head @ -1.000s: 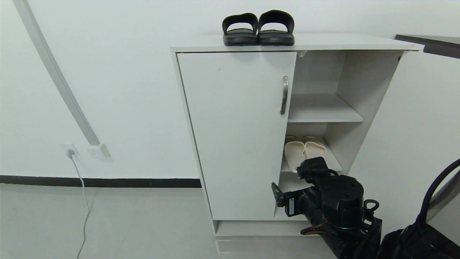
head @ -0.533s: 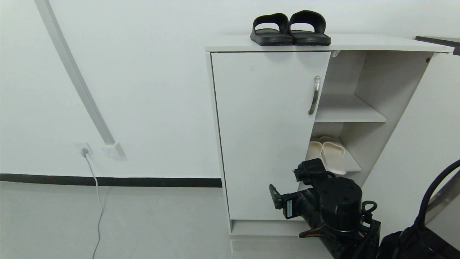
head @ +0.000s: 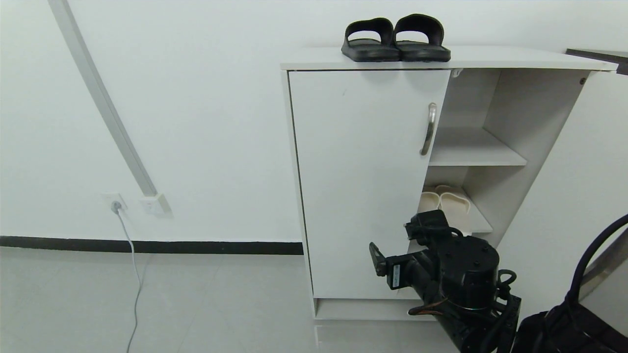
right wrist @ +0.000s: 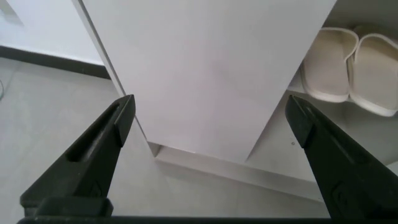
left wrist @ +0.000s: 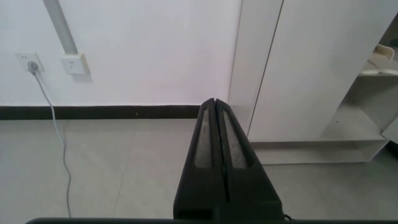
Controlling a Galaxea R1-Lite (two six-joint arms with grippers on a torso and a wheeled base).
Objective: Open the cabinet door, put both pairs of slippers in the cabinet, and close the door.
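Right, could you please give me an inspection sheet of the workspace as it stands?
surface: white cabinet top, carrying one pair.
job's things: black slippers on the cabinet top; cream slippers on a lower shelf inside; right door open, left door shut.
clutter: nothing seen.
grippers: right gripper open, facing the left door's lower part; left gripper shut, above the floor.
cables: grey cable hangs from a wall socket to the floor.
surroundings: white wall, slanted conduit, dark skirting.

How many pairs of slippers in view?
2. Black pair on top of the cabinet; cream pair inside on a lower shelf, partly behind the shut door.
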